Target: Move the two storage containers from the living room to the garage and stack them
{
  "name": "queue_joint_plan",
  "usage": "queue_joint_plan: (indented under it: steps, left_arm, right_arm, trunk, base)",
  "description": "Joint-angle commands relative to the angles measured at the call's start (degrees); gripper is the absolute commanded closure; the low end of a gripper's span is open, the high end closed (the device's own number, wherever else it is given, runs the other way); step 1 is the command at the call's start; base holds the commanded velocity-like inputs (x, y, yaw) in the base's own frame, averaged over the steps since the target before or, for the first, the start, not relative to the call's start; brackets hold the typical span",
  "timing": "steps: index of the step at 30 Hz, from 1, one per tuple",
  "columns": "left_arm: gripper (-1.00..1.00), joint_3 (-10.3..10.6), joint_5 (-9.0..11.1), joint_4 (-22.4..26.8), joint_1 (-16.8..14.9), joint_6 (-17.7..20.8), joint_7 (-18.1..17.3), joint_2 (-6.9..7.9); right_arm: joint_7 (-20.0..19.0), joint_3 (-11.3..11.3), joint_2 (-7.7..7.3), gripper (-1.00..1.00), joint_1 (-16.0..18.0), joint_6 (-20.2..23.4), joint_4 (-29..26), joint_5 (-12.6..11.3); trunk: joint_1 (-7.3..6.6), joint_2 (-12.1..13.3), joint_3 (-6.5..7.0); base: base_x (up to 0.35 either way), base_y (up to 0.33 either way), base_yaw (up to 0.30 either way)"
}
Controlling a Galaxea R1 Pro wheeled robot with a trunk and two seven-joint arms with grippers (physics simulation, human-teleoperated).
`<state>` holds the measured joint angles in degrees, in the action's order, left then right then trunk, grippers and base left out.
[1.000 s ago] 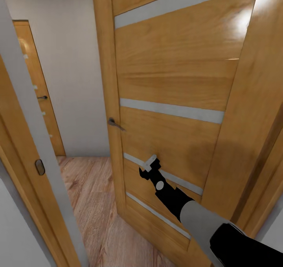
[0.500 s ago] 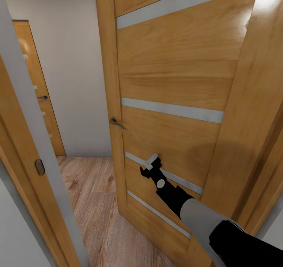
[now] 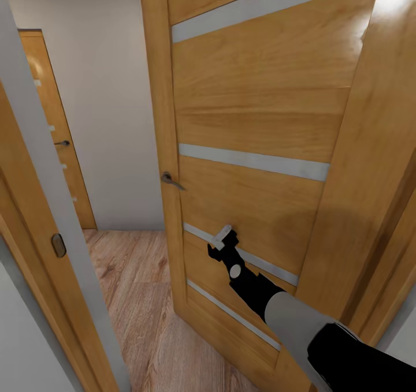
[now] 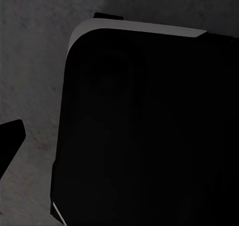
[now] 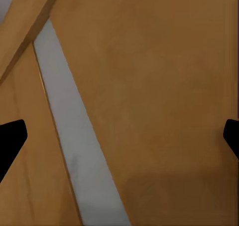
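Note:
The two storage containers are out of view. I face a wooden door with pale horizontal stripes and a metal handle, standing ajar. My right gripper reaches out against the door's lower panel, at a pale stripe; its jaws stand wide open, with the dark fingertips at the edges of the right wrist view and nothing between them. In the left wrist view, one dark fingertip of the left gripper hangs over a dark grey surface beside a large black rounded body.
The door frame with its latch plate stands close at the left. Through the gap lie a light wood plank floor, a pale wall and another wooden door further back. The door jamb rises at the right.
The door's free edge and handle have shifted slightly to the right, with my right gripper moving along against it. The frame on the left has stayed put.

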<state>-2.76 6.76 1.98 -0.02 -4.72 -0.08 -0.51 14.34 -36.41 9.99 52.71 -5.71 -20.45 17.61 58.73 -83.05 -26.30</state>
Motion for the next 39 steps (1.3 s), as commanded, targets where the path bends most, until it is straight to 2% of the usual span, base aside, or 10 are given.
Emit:
queue_joint_plan:
  steps: [1, 8, 27, 32, 34, 36, 39]
  left_arm:
    - [-1.00, -0.2, 0.4, 0.0, 0.0, -0.1, 0.0, -0.02]
    - [-1.00, -0.2, 0.4, 0.0, 0.0, -0.1, 0.0, -0.02]
    - [-1.00, -0.2, 0.4, 0.0, 0.0, -0.1, 0.0, 0.07]
    - [-1.00, -0.2, 0.4, 0.0, 0.0, 0.0, 0.0, 0.07]
    - [-1.00, -0.2, 0.4, 0.0, 0.0, -0.1, 0.0, 0.07]
    - [-1.00, -0.2, 0.4, 0.0, 0.0, -0.1, 0.0, 0.07]
    - [-1.00, -0.2, 0.4, 0.0, 0.0, -0.1, 0.0, 0.07]
  right_arm:
    - [0.8, 0.4, 0.01, -1.00, 0.1, 0.0, 0.1, 0.4]
    - [1.1, 0.5, 0.01, -1.00, 0.1, -0.9, 0.5, 0.6]
    - [1.1, 0.6, 0.01, -1.00, 0.1, -1.3, 0.5, 0.7]
    - [1.2, 1.0, 0.01, -1.00, 0.1, -1.3, 0.6, 0.1]
    - [2.0, 1.2, 0.01, -1.00, 0.1, -1.3, 0.6, -0.1]
    - [5.1, 1.3, 0.01, -1.00, 0.1, -1.4, 0.7, -0.3]
    - [7.2, 1.3, 0.01, -1.00, 0.1, -1.9, 0.8, -0.4]
  trunk:
    - [0.00, 0.0, -0.04]
    - [0.00, 0.0, -0.04]
    - [0.00, 0.0, -0.04]
    - [0.00, 0.0, -0.04]
    - [0.00, 0.0, -0.04]
    - [0.00, 0.0, -0.04]
    - [0.00, 0.0, -0.04]
  base:
    - [0.000, 0.000, 0.000]
    - [0.090, 0.000, 0.000]
    - [0.261, 0.000, 0.000]
    - [0.243, 0.000, 0.000]
    - [0.230, 0.000, 0.000]
    - [0.216, 0.000, 0.000]
    - [0.201, 0.000, 0.000]
